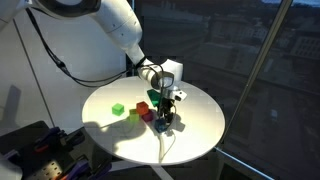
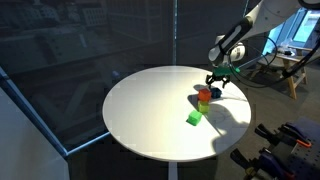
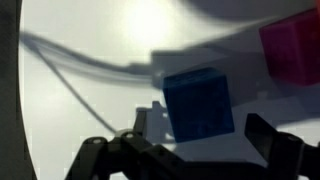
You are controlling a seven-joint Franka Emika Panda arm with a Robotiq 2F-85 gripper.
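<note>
On the round white table [image 1: 200,108], well in from its rim, we find a blue cube [image 3: 198,103] resting flat on one face. We record the gripper [image 3: 200,140] directly above it. The claw is spread wide, with one finger on either side of the cube and both clear of it; nothing is held. In the wrist view a magenta cube [image 3: 292,45] lies near the blue one but apart from it. In an exterior view a red cube [image 1: 143,107] sits close to this group, and a green cube [image 1: 118,109] stands further off towards the table's edge.

We judge the blue cube to be light, rigid and not fragile. Its faces look smooth, so a hold on the corners could slip. The soundest hold, in our assessment, is across two opposite side faces at about mid-height. The cube appears turned slightly against the line of the fingers, so the pads may meet its edges first. The magenta cube leaves limited room on that side.
</note>
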